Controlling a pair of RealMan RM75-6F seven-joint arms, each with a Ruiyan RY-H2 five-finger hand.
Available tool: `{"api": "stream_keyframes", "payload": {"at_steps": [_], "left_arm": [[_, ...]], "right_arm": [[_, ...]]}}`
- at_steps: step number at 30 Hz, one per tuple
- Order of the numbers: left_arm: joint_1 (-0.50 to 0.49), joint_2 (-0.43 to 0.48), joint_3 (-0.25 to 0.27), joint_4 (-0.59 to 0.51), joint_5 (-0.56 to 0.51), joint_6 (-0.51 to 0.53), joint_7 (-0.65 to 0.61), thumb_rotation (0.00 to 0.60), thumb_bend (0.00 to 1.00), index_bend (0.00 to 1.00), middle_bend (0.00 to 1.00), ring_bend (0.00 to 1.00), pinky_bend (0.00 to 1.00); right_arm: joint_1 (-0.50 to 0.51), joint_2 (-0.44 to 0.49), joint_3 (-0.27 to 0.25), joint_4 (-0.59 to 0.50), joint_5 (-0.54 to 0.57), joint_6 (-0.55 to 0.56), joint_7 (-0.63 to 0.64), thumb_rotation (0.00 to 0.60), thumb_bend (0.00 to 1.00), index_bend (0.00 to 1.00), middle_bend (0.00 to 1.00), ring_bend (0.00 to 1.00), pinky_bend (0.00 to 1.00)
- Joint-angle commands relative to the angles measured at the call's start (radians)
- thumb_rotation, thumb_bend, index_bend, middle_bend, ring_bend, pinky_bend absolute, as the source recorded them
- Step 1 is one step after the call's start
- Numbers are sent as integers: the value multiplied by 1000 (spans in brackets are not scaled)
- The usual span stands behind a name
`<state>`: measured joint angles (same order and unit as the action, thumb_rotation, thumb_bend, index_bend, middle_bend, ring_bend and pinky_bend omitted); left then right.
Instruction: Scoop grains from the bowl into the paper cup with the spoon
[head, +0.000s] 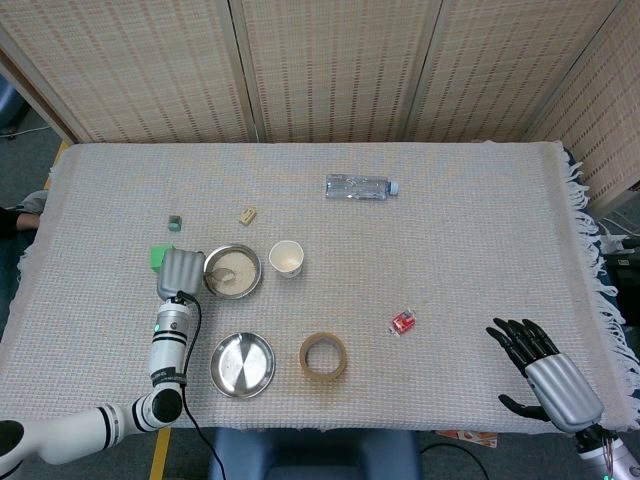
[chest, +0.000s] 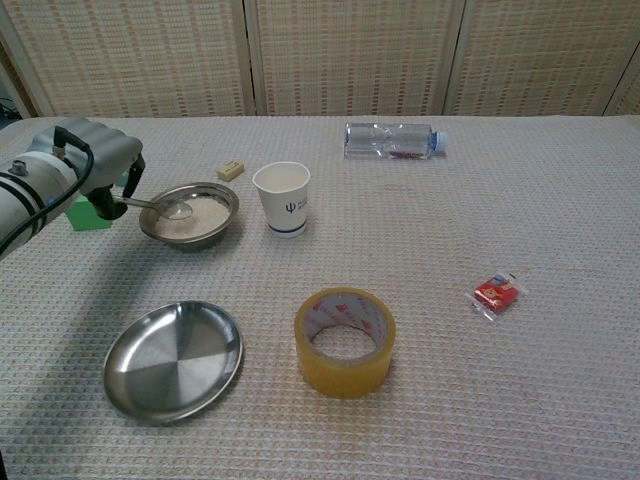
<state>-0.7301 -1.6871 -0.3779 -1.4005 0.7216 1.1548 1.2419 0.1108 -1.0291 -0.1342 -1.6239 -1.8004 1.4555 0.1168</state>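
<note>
Grains (chest: 200, 212), pale and sandy, fill the bowl (chest: 222, 221), a shallow round steel dish on the woven beige cloth of the surface (head: 470, 250). Left hand (chest: 95, 165), grey and smooth-shelled, sits just left of the bowl and grips the spoon (chest: 160, 206) by its thin metal handle; the spoon's rounded end rests over the grains near the bowl's left rim. From the head view the hand (head: 179, 273) touches the bowl's left edge, its ribbed white-and-black forearm running down toward the near edge.

Right of the bowl, just beside it but apart, stands the cup (chest: 281, 197), white paper, tapered, upright, mouth open, with a small blue mark on its side. Behind the bowl lies a small tan block (chest: 231, 169). Left of the bowl, half hidden by the hand, is a green cube (chest: 88, 214); further back-left, a tiny dark green piece (head: 174, 221). In front of the bowl sits a flat, shiny steel plate (chest: 172, 359), and to that plate's right a ring of glossy yellowish tape (chest: 344, 341) lying flat.

Well back-right of the bowl lies a clear plastic bottle (chest: 392, 140) on its side. Far right of the bowl, a small red packet (chest: 497, 294) sits alone on wide open cloth. Right hand (head: 545, 375), black fingers spread and holding nothing, hovers at the near right corner, close to the fringed edge and well apart from everything.
</note>
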Motion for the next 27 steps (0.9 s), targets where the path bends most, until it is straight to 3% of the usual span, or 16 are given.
{"api": "stream_keyframes", "payload": {"at_steps": [1, 16, 27], "left_arm": [[-19, 44, -30, -53, -65, -16, -26, 600, 387, 653, 1000, 1000, 1000], [-135, 108, -85, -166, -313, -31, -32, 600, 387, 654, 1000, 1000, 1000], [-290, 81, -92, -144, -465, 34, 10, 600, 385, 654, 1000, 1000, 1000]], "right_arm": [[1, -1, 0, 0, 1, -2, -1, 600, 89, 0, 0, 0, 0], [5, -7, 8, 2, 20, -18, -12, 600, 88, 0, 0, 0, 0], [7, -5, 13, 3, 31, -18, -4, 600, 88, 0, 0, 0, 0]]}}
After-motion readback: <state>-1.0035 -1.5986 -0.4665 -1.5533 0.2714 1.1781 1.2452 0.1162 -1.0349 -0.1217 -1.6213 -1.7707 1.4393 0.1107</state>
